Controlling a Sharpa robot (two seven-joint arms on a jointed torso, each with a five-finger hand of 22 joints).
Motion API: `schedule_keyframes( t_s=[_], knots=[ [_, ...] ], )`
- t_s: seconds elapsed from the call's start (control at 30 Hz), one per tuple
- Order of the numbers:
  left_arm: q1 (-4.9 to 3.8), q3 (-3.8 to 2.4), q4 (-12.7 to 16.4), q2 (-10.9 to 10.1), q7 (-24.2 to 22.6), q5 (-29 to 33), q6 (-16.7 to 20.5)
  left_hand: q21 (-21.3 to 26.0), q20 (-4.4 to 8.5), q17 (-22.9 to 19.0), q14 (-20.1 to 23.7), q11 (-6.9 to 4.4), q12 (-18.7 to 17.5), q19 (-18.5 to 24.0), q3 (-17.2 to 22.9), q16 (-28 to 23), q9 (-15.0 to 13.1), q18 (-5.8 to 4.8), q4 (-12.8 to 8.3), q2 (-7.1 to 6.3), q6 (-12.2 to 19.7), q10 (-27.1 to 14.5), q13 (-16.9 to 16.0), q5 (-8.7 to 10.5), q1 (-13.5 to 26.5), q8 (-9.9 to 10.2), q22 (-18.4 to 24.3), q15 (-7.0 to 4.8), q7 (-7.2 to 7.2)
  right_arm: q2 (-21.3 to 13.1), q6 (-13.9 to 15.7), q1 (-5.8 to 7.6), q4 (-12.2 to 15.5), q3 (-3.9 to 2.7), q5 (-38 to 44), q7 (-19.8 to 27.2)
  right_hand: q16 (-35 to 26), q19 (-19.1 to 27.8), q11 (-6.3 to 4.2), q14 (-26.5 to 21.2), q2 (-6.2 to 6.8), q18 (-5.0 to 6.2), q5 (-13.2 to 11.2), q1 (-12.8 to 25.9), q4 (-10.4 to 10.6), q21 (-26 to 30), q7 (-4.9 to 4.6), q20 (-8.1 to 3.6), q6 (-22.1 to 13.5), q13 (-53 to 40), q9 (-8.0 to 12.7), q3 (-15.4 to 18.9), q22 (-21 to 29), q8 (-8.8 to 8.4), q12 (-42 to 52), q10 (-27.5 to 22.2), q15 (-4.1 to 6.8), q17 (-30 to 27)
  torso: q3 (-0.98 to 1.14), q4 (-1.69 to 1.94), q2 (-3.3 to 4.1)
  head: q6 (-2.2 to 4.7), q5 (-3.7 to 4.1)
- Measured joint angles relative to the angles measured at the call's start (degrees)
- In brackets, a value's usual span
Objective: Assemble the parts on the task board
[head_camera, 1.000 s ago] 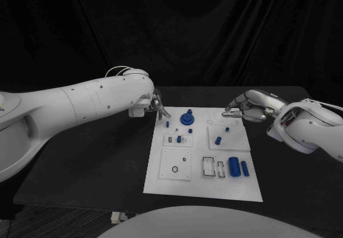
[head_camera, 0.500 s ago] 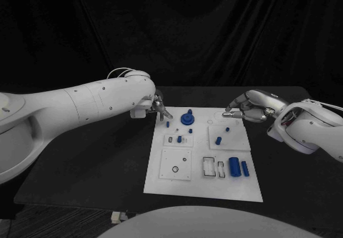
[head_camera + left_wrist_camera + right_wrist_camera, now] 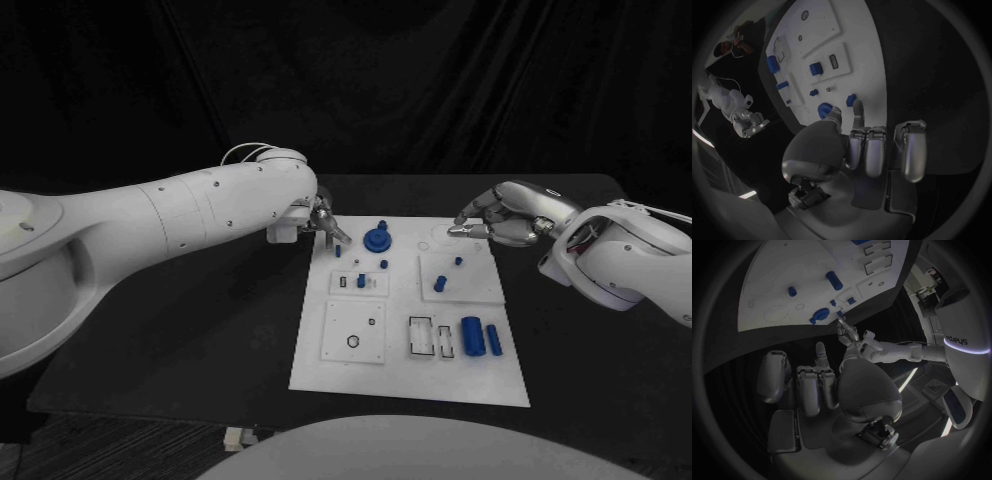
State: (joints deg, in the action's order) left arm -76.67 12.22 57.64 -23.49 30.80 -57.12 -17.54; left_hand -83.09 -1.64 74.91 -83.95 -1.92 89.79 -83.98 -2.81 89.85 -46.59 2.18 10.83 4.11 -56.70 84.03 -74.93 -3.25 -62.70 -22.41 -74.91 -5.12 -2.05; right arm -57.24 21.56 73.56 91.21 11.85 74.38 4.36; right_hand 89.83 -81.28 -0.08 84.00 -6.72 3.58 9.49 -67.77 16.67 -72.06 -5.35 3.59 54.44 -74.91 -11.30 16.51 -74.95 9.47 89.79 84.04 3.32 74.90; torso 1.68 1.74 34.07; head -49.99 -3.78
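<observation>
Matte black table (image 3: 216, 330) carrying a flat white task board (image 3: 411, 375), smooth plastic with raised square tiles and cut-out slots. Near the board's far edge, a round blue knob-like part (image 3: 378, 238) with a short stem on top, standing upright. Just beside it toward the left arm, a small blue peg (image 3: 339, 251), also upright. Two more little pegs (image 3: 459, 261) on the raised tile toward the right arm, one stubby, one blockier. Closer in, two smooth blue cylinders (image 3: 472, 336) lying side by side next to a pair of rectangular slots. Left robot hand (image 3: 323, 226), silvery metal with jointed segments, hanging at the board's far left corner, fingers extended and slightly apart, holding nothing; in the left wrist view, fingertips (image 3: 857, 106) poised above the small peg and the knob, apart from both. Right robot hand (image 3: 498, 222) off the board's far right corner, fingers curled loosely inward, nothing between them.
</observation>
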Motion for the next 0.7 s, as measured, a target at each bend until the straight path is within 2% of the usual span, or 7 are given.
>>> schedule_keyframes(
  t_s=[0.4, 0.7],
  knots=[
    [0.6, 0.0, -0.6, 0.7, 0.0, 0.0, -0.2, 0.0, 0.0, 0.0, 0.0, 0.0, 0.0, 0.0, 0.0, 0.0, -0.3, 0.0, 0.0, 0.0, 0.0, 0.0, 0.0, 0.0, 0.0, 0.0, 0.0, 0.0, 0.0, -0.1, 0.0, 0.0, 0.1, 0.0, 0.0, 0.0, 0.0, 0.0, 0.0, 0.0, 0.0, 0.0, 0.0, 0.0, 0.0, 0.0, 0.0, 0.0, 0.0, 0.0, 0.0, 0.0, 0.0, 0.0, 0.0, 0.0, 0.0, 0.0, 0.02, -0.02, 0.01, 0.0, -0.04],
    [0.74, 0.0, -0.9, 0.9, 0.0, 0.0, -0.4, 0.0, 0.0, 0.0, 0.0, 0.0, 0.0, 0.0, 0.9, 0.0, -1.1, -0.01, -0.9, 0.5, 0.1, 0.0, 0.0, -0.73, -2.3, 0.0, 0.0, 0.0, 0.13, -0.1, 0.0, -0.01, 0.1, 0.0, 0.0, 0.0, 0.0, 0.0, 0.0, 0.0, 0.0, 0.0, 0.0, 0.0, 0.0, 0.0, 0.0, 0.0, 0.0, 0.0, 0.0, 0.0, 0.0, 0.0, 0.0, 0.0, 0.0, 0.0, 0.01, -0.01, 0.01, 0.0, 0.05]
  ],
)
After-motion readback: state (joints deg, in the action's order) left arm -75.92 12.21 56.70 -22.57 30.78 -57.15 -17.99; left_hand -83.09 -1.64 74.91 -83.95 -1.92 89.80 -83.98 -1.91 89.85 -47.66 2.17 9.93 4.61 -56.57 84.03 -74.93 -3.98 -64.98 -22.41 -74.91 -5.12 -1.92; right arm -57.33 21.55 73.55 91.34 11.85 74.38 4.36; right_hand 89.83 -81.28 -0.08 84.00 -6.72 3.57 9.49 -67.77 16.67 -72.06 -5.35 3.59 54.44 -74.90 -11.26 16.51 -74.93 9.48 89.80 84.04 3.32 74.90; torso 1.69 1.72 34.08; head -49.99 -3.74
